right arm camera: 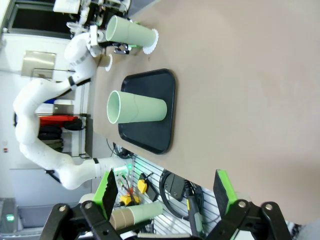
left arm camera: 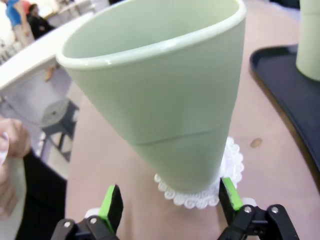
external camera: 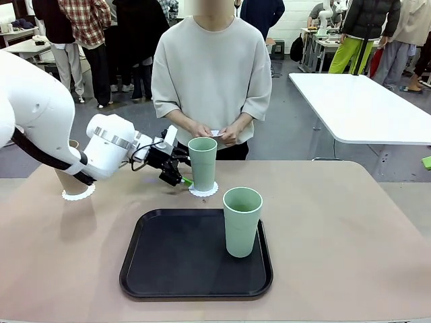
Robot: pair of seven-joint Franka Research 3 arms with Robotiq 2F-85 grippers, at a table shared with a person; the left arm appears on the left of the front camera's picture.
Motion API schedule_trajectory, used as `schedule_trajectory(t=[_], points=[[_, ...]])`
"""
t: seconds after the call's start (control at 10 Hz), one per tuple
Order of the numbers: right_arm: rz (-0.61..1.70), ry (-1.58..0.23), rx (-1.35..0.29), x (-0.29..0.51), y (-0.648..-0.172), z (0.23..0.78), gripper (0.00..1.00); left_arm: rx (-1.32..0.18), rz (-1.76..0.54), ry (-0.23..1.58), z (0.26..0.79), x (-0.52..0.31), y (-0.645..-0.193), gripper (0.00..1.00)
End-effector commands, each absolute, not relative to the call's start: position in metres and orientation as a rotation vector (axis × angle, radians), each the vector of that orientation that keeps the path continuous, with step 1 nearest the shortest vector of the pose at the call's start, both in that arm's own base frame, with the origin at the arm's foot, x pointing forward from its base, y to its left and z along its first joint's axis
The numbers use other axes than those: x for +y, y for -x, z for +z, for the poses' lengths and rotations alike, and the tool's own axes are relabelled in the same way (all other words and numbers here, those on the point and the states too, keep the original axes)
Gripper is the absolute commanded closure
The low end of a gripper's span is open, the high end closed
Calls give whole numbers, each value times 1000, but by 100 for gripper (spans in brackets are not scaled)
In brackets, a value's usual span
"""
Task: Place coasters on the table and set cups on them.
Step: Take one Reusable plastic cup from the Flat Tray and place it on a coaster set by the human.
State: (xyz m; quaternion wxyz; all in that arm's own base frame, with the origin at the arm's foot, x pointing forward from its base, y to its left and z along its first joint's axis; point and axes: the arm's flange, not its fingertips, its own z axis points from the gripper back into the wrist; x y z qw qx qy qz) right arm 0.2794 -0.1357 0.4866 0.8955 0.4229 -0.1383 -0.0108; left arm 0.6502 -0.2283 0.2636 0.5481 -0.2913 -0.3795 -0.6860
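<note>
Pale green matte tumbler (external camera: pixel 203 163) on a white lacy-edged round coaster (external camera: pixel 203 190), and there's its twin, a second pale green tumbler (external camera: pixel 242 221), on the black rectangular tray (external camera: pixel 155 269). Over at the left, a tan-brown tumbler (external camera: pixel 70 183) on another white scalloped disc (external camera: pixel 79 195). Beige-pink matte tabletop (external camera: pixel 350 235) all around. Left gripper (external camera: pixel 180 176): black, with bright green pads (left arm camera: pixel 111 204). The person's top (external camera: pixel 212 74) is plain light grey.
</note>
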Motion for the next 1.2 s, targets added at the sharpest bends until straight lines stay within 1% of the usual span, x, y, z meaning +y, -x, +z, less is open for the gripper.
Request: schedule_trajectory(t=[0.0,0.1,0.3,0.5,0.6,0.7,0.9,1.0,1.1], points=[[-17,-893,-289,-136,-280,486,0,-790,-1692,476,302,-213,-629,0],[-17,-893,-289,-136,-280,486,0,-743,-1738,372,335,-201,-615,0],[-17,-893,-289,-136,-280,486,0,-559,-1809,168,391,-176,-588,0],[-17,-893,-289,-136,-280,486,0,-401,-1833,7,443,-153,-551,0],[-17,-893,-289,-136,-280,486,0,-240,-1862,-85,466,-138,-532,0],[-17,-893,-289,-136,-280,486,0,-126,-1820,-150,480,-126,-516,0],[-17,-893,-289,-136,-280,486,0,-42,-1749,-181,497,-107,-477,0],[-17,-893,-289,-136,-280,486,0,-62,-1754,-141,501,-102,-461,0],[-17,-893,-289,-136,-280,486,0,-82,-1777,-93,486,-101,-449,0]])
